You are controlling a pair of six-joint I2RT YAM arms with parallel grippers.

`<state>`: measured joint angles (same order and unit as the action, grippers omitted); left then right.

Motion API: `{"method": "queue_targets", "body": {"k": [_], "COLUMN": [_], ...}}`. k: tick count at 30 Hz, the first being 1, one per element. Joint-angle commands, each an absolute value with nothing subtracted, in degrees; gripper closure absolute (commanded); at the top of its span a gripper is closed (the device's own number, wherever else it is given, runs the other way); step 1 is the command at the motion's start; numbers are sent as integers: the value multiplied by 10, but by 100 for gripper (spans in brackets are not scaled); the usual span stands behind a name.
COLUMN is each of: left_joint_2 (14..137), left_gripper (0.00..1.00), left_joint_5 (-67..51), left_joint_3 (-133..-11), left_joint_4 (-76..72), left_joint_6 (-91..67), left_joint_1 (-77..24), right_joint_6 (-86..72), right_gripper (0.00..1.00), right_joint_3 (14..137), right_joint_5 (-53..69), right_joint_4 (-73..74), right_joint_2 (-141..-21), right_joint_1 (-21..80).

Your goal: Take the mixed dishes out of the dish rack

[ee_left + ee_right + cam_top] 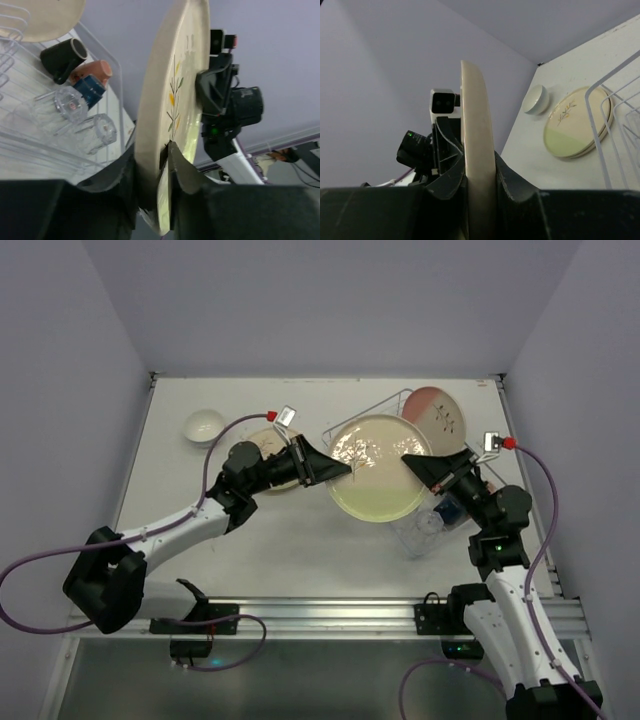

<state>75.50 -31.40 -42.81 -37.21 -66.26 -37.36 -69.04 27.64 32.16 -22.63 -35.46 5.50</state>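
Top view: a large cream-and-green plate [375, 475] hangs above the surface [300, 540], pinched at opposite rims by the left hand [325, 468] and the right hand [425, 468]. The dish rack [392, 398] lies beneath the right hand.

Left wrist view: the fingers clamp the rim, with the glasses [70, 102] off to their left.

Right wrist view: the jaws are tight on the edge.

If either hand tugs or lets go early, the plate could slip and drop. No writing can be read, only a sprig motif.
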Motion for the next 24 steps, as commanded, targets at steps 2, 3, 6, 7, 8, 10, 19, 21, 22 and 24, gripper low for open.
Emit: {"method": "queue_targets", "body": {"k": [2, 3, 6, 7, 8, 10, 19, 21, 22, 24], "left_joint_2": [749, 746, 736, 731, 727, 709, 623, 607, 600, 581], "left_gripper": [90, 100, 100, 100, 100, 100, 100, 100, 100, 100], "left_joint_5": [-315, -314, -306, -298, -292, -259, -63, -32, -9, -4], "left_joint_3": [-444, -442, -434, -432, -430, -425, -413, -419, -422, -421], "left_joint_4": [-414, -413, -402, -398, -395, -364, -243, -201, -186, -150], "left_joint_6": [-675, -678, -683, -686, -688, -691, -722, -722, -723, -729], "left_joint_1": [-382, -385, -389, -390, -390, -390, -388, -381, -373, -326], "right_joint_6": [-688, -685, -665, -649, -638, -616, -541, -513, -502, -467], "right_gripper": [100, 100, 100, 100, 91, 61, 1, 1, 1, 1], "right_joint_3": [287, 287, 294, 299, 301, 315, 329, 337, 345, 355], "right_joint_5": [324, 321, 318, 319, 319, 316, 284, 257, 225, 195], "right_joint_4": [-321, -321, -321, -321, -320, -295, -231, -194, -154, -114], "right_joint_2": [-363, -366, -389, -395, -402, -425, -497, -492, -487, -456], "right_joint_1": [54, 54, 54, 54, 54, 54, 54, 54, 54, 54]}}
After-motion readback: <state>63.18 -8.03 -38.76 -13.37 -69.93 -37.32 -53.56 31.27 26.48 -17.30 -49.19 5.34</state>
